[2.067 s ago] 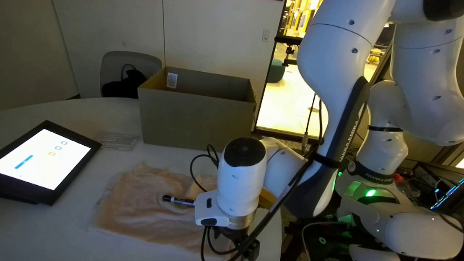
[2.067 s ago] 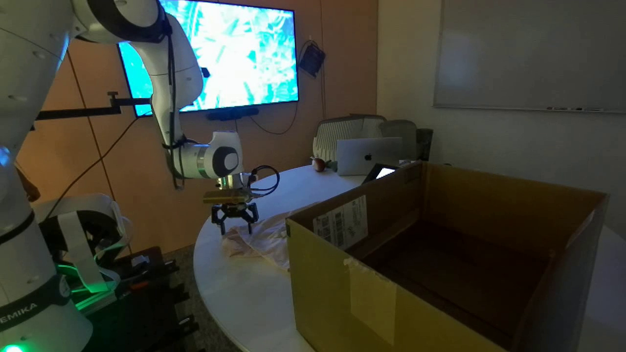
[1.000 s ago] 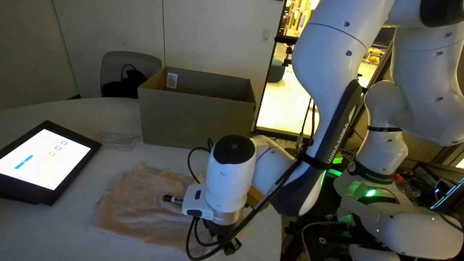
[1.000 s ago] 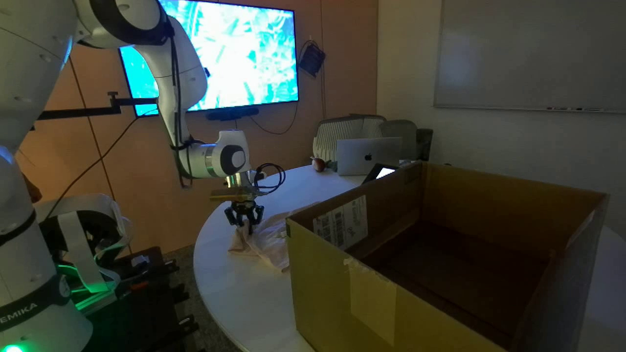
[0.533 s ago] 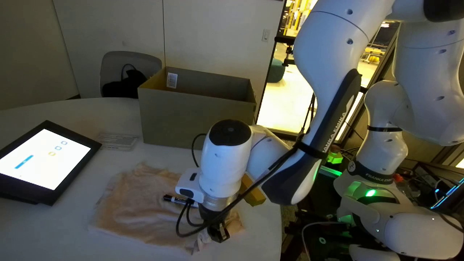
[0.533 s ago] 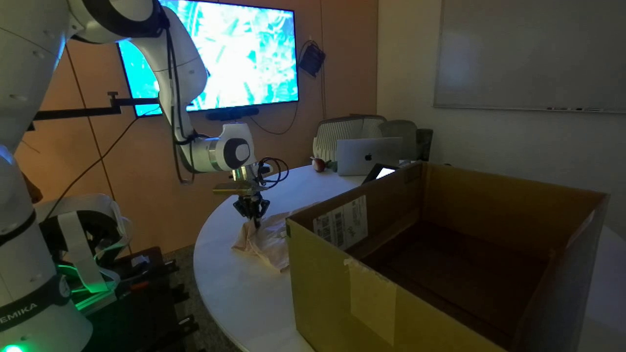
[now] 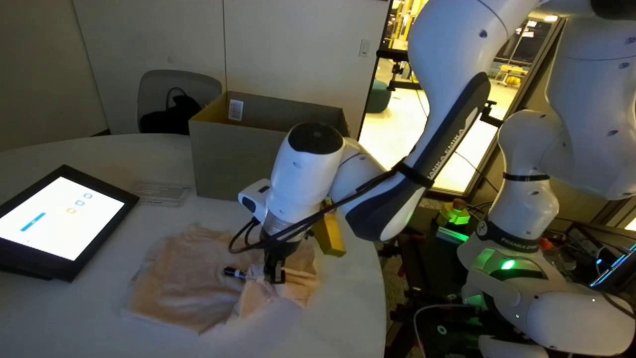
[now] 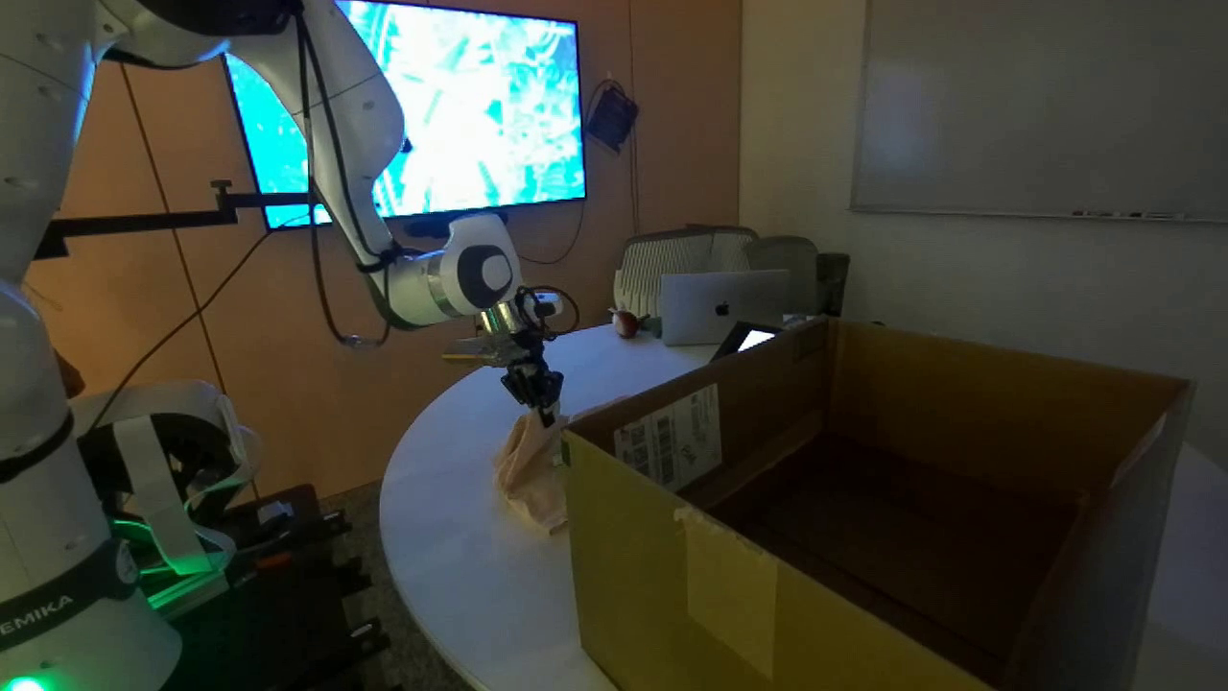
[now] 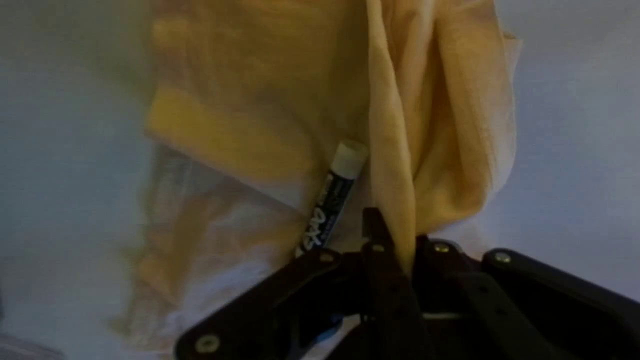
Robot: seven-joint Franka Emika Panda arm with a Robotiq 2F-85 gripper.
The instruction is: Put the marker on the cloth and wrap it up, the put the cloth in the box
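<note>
A pinkish-tan cloth (image 7: 184,283) lies crumpled on the table, one edge raised in my gripper (image 7: 273,276). In the wrist view the gripper (image 9: 397,235) is shut on a fold of the cloth (image 9: 460,110), which runs up between the fingertips. The black-and-white marker (image 9: 327,205) rests on the cloth just left of that fold, partly behind the gripper. Only its dark end (image 7: 234,272) shows in an exterior view; the lifted cloth and gripper cover the rest. Behind the cloth stands the large open cardboard box (image 7: 236,164), whose inside (image 8: 902,499) looks bare.
A tablet with a lit screen (image 7: 59,219) and a clear flat plastic piece (image 7: 160,193) lie on the table beside the cloth. Farther off are a laptop (image 8: 724,305) and a small round onion-like object (image 8: 625,322). The box wall (image 8: 662,566) rises close to the gripper.
My gripper has gone from open to shut on the cloth's edge. It has risen and moved toward the marker and the box, pulling that side of the cloth up and inward.
</note>
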